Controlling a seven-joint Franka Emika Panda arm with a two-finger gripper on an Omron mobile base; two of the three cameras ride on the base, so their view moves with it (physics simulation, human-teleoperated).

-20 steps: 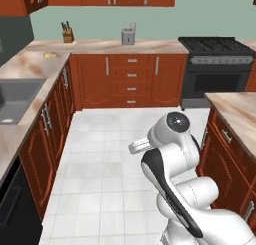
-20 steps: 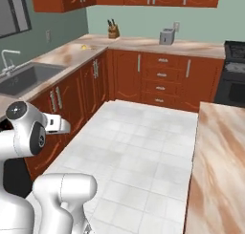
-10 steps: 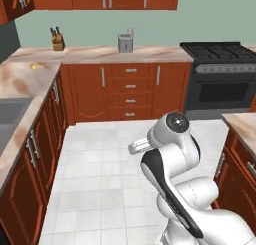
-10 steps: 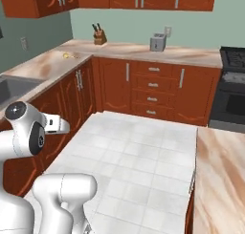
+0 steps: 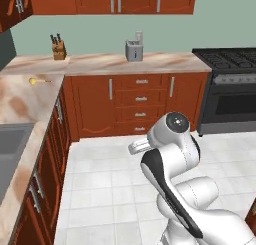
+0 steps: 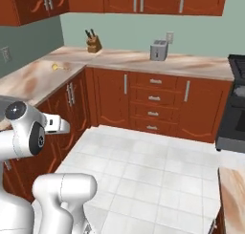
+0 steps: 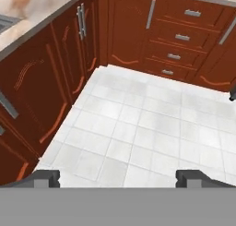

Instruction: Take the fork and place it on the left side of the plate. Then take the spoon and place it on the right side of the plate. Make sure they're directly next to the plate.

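The end effector (image 7: 118, 176) hung over white floor tiles (image 7: 152, 123) with its fingertips (image 7: 46, 176) spread wide and nothing between them. The spoon (image 5: 39, 80) lay far off on the corner desk (image 5: 30, 94), beyond red-brown cabinets (image 5: 140, 101). A knife block (image 5: 59, 50) and toaster (image 5: 133, 50) stood farther back by the wall. Both base views showed a wall socket (image 6: 169, 37) behind the toaster.

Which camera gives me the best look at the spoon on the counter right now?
The left base view: the spoon lies on the counter near the corner, its yellow bowl and thin handle both discernible. The right base view shows it as a small yellow speck, too small for detail. The hand view looks down at floor tiles and cabinet doors.
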